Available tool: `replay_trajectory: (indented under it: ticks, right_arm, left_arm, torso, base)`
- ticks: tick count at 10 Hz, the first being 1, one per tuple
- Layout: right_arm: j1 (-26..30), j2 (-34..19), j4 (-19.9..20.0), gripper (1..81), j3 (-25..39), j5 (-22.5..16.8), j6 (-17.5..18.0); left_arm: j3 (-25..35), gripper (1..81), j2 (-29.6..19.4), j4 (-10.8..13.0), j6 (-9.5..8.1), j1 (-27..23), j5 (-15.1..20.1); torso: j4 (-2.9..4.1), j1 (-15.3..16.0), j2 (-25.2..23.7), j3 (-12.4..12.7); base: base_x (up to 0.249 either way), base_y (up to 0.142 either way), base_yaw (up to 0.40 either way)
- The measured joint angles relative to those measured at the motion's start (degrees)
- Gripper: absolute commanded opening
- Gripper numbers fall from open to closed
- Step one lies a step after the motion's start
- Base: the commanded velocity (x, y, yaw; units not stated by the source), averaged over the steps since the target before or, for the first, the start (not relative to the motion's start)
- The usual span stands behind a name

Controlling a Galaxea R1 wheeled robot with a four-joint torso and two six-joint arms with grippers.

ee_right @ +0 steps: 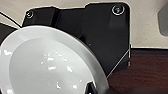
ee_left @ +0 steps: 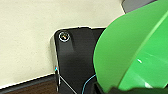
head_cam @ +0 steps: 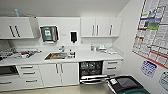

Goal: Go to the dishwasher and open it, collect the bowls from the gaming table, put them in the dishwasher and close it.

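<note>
Nearest to us, at the wrists, we carry two bowls. In the left wrist view a bright green bowl (ee_left: 130,50) fills the right half of the frame, its rim running down into the dark edge at the lower right, where the left pincer appears to pinch it; the fingers themselves we cannot make out. In the right wrist view a glossy white bowl (ee_right: 50,65) sits at the lower left of the frame, and a dark tip at the bottom edge crosses its rim, so we judge the right pincer to be pinching it likewise.

Further off, in the head view, a dark bin with a green edge (head_cam: 127,85) stands at the lower right. Beyond it the dishwasher (head_cam: 91,71) sits right of centre under the white counter (head_cam: 82,56), its door (head_cam: 93,79) folded down and the racks showing dark inside. The sink (head_cam: 58,55) lies mid-counter.

We judge the collecting done and the loading in hand. The next move calls for closing in on the open door, clear of the bin, and lowering each bowl into a rack.
</note>
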Motion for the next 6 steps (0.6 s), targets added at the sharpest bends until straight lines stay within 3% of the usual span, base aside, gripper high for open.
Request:
replay_trajectory:
  ticks: [6]
  right_arm:
    - [-0.1, 0.0, 0.0, 1.0, 0.0, 0.1, 0.0]
  left_arm:
    - [0.0, 1.0, 0.0, 0.0, 0.00, 0.0, 0.0]
  torso:
    - [-0.02, 0.0, 0.0, 0.0]
  base:
    - [0.120, 0.000, 0.000]
